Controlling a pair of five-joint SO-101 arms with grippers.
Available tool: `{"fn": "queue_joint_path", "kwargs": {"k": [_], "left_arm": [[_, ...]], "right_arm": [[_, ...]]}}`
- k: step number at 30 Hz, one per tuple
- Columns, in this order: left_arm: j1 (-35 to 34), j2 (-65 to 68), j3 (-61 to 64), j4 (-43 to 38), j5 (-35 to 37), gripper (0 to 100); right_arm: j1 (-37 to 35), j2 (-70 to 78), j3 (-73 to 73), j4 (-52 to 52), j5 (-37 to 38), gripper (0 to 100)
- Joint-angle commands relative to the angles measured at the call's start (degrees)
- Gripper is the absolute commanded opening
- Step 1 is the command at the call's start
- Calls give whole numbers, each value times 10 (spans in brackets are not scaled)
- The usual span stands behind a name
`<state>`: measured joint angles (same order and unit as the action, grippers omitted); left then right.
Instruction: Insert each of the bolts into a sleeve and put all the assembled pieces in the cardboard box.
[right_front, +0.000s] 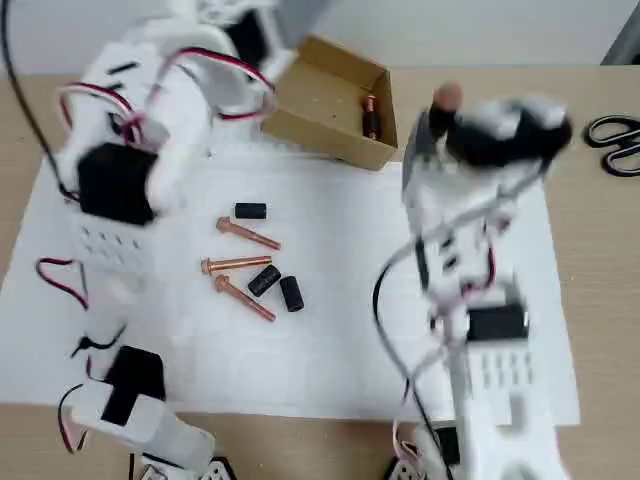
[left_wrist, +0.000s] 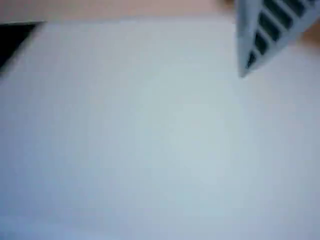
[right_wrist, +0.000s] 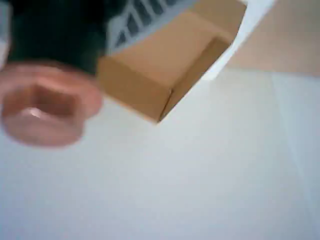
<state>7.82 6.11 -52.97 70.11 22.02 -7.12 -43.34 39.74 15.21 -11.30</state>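
The job is partly done, by my reading. One finished piece, a copper bolt pushed into a black sleeve (right_front: 370, 116), already lies inside the open brown cardboard box (right_front: 330, 142) at the far middle of the scene, against the box's right wall.

The right pincer (right_front: 440, 118) hangs just right of the box, pinching a copper-coloured flanged bolt (right_wrist: 42, 107). The dark body around the bolt's shank I take for its sleeve, though it is too blurred to be sure. If so, this second piece needs only to go over the rim and be let go.

The left pincer (right_front: 270, 30) sits at the far left, beside the box's left corner. Whether it is spread or pressed together I cannot tell.

Three loose copper bolts remain, lying left of centre on the sheet: the far one (right_front: 248, 234), the middle one (right_front: 235, 264) and the near one (right_front: 243, 297). With them are three short black cylindrical sleeves, one (right_front: 250, 211) just beyond the far bolt and two (right_front: 264, 279) (right_front: 291, 293) side by side at the near bolts' right ends. None is joined, so three pairings and three trips to the box are still left.

A white paper sheet (right_front: 350, 350) covers most of the pale wooden surface (right_front: 600, 300). A pair of black-handled scissors (right_front: 615, 140) rests on the bare wood at the far right. A plain pale wall (right_front: 480, 30) rises behind.
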Motion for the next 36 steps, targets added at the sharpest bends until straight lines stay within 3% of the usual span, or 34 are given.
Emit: {"fn": "queue_joint_path", "kwargs": {"k": [1,12,17,21,27,36], "left_arm": [[-86,-13,96,51,3,13],[-270,-19,403,180,46,6],[-328,-19,512,185,43,6],[-333,-20,589,157,41,6],[-335,-52,659,127,9,6],[-322,-309,830,-1,6,6]], "right_arm": [[14,220,-231,0,-54,3],[-52,746,-780,0,-97,3],[-105,917,-970,37,-96,3],[-142,1024,-1094,70,-96,3],[-170,1124,-1193,102,-96,3],[-209,1152,-1198,108,-98,3]]}}
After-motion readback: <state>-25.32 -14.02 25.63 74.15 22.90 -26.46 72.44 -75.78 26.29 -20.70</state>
